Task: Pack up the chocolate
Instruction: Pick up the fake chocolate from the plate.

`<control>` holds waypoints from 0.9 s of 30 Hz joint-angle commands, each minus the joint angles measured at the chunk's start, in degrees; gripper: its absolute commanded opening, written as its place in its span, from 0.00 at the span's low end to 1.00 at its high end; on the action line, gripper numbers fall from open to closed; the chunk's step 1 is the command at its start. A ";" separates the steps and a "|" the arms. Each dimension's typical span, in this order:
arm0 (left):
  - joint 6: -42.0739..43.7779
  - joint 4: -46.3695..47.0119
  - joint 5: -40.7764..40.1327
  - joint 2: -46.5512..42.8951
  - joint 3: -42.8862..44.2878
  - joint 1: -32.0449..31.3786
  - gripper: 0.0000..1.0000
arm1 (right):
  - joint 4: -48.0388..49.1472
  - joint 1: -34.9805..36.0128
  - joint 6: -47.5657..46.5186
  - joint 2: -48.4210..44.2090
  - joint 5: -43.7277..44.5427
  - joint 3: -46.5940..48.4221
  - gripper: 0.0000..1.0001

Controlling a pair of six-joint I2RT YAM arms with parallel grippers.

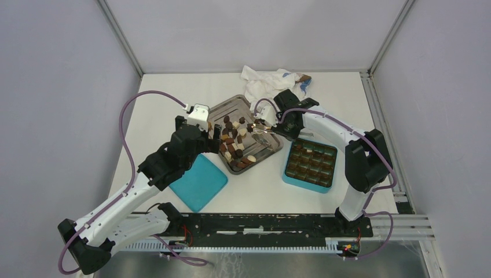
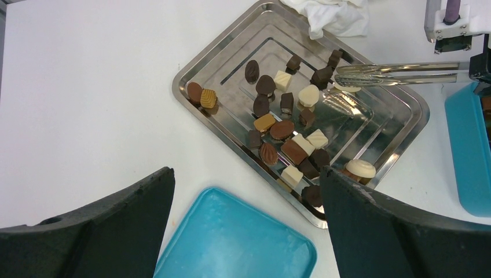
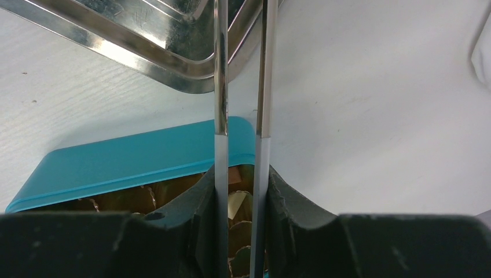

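My left jaws stand wide open with nothing between them, hanging above the counter (image 1: 255,191) by the left side of the steel tray (image 2: 185,81). Below them the teal lid (image 1: 200,182) lies flat, just beside that tray. The chocolate (image 2: 282,130) lies loose in the tray, with dark, light brown and cream pieces scattered through its middle and near side (two sit apart by the left rim). A white cloth (image 1: 266,84) is bunched behind the tray. Metal tongs (image 2: 399,74) reach over the tray's right part, arms nearly together, tips just by a cream piece and a dark one. I cannot tell whether they touch either. My right jaws are clamped on the tongs' handles. Farthest right sits the teal box (image 1: 311,165), its compartments showing brown.
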 commanded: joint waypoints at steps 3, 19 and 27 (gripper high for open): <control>2.94 1.41 0.45 -0.12 -0.10 0.42 0.99 | 0.10 0.36 -0.30 -1.34 -0.62 -0.18 0.33; 2.96 1.41 0.80 -0.29 -0.09 0.69 0.99 | -0.18 0.55 -0.28 -1.50 -0.86 0.01 0.26; 3.36 1.92 3.73 -0.75 -0.30 0.82 0.99 | 1.24 0.08 0.28 -6.22 -3.92 -2.24 0.06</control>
